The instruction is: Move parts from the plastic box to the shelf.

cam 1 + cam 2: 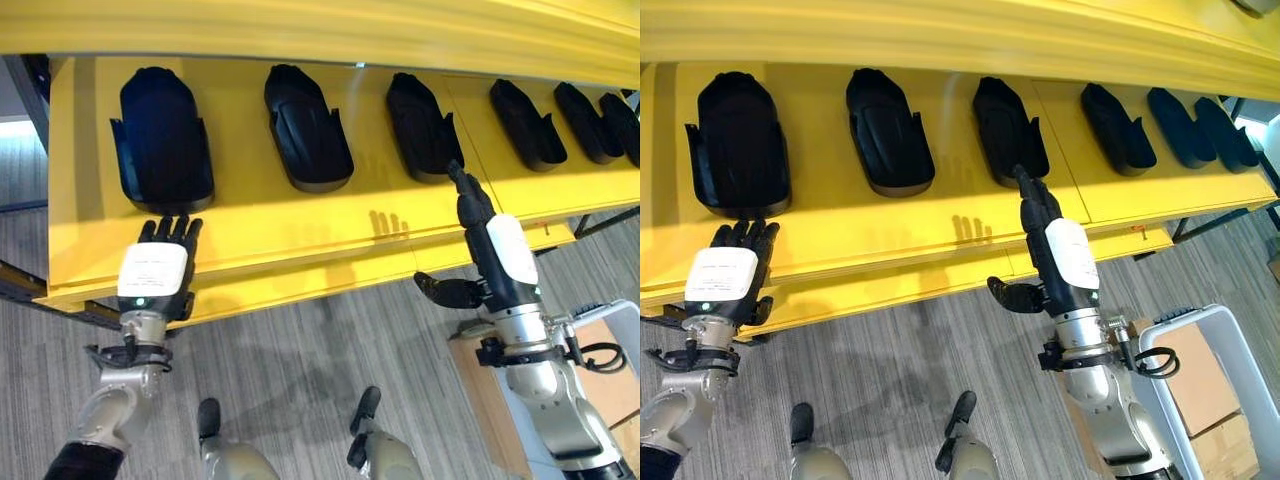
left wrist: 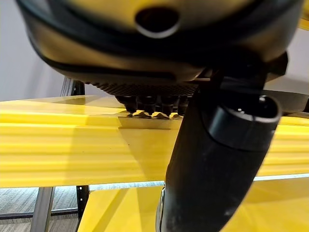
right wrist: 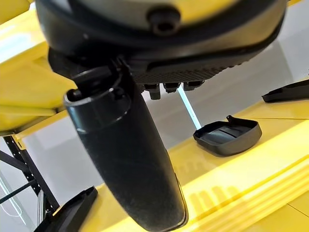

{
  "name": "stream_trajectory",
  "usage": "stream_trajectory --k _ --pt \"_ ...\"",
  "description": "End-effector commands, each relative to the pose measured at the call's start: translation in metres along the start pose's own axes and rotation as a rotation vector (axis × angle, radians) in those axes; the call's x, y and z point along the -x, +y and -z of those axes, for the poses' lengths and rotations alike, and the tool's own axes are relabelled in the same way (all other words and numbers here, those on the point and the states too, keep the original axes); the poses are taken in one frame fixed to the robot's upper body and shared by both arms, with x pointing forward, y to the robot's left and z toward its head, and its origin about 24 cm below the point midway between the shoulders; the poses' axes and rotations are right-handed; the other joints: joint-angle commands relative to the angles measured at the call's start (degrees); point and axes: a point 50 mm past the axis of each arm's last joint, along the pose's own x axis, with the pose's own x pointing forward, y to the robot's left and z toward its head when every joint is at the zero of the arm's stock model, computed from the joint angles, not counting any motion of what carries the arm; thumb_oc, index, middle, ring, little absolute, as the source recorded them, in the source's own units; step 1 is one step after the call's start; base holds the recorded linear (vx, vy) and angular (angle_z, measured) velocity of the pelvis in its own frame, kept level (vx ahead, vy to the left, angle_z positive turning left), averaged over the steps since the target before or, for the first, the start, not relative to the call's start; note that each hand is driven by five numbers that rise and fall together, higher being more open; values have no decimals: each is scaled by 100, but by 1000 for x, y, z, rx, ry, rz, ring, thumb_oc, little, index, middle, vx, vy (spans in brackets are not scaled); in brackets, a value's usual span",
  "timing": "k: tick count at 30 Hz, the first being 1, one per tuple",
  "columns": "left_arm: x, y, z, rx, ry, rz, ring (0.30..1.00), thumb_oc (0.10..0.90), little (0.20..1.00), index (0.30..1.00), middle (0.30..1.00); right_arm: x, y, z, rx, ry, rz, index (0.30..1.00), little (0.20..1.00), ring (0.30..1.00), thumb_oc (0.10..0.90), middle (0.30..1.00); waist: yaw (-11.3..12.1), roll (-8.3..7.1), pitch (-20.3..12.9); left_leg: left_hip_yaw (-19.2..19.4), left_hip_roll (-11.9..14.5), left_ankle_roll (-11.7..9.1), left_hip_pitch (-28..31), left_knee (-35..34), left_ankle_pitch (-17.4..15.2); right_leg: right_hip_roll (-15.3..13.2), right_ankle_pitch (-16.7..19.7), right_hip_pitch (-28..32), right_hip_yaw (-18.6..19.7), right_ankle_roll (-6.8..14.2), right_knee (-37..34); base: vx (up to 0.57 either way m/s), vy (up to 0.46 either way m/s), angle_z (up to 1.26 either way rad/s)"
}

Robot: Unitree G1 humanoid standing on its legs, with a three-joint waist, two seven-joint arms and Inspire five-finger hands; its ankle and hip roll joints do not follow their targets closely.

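Left hand (image 1: 155, 275) and right hand (image 1: 497, 245) both reach forward, fingers straight, thumbs out.

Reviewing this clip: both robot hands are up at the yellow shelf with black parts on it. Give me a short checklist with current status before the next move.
1. Left robot hand free of any part: ok, fingers straight, resting on the shelf edge just below the leftmost part.
2. Right robot hand released: ok, fingers straight, tips at the third part.
3. Third part fully on the shelf: ok.
4. Parts lying apart from each other: ok.
5. Parts left in the plastic box: cannot tell.
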Motion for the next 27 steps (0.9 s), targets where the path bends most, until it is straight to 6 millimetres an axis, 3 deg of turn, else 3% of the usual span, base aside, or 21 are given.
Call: stream_trajectory --k 1,18,24,27 --pt "-34 57 28 -35 90 -273 1000 900 1000 1000 1000 -28 -39 -33 23 -227 200 1000 1000 1000 900 1000 -83 -62 92 232 -562 742 91 238 -510 189 -868 575 -260 38 382 0 0 0" --pt "-38 62 29 -33 99 -298 1000 900 1000 1000 1000 -28 -40 -36 32 -243 198 1000 1000 1000 900 1000 -89 -137 208 228 -594 763 -19 349 -535 172 -852 505 -212 29 399 0 0 0" --pt "-32 52 14 31 54 -264 1000 900 1000 1000 1000 -28 -39 -35 40 -237 190 1000 1000 1000 900 1000 -69 -89 214 206 -593 770 -7 343 -534 166 -889 539 -234 14 421 0 0 0" --pt "-19 43 2 132 14 -227 1000 900 1000 1000 1000 -28 -41 -34 43 -229 195 1000 1000 1000 900 1000 -37 -30 176 178 -602 778 22 321 -536 160 -911 577 -263 4 428 0 0 0"
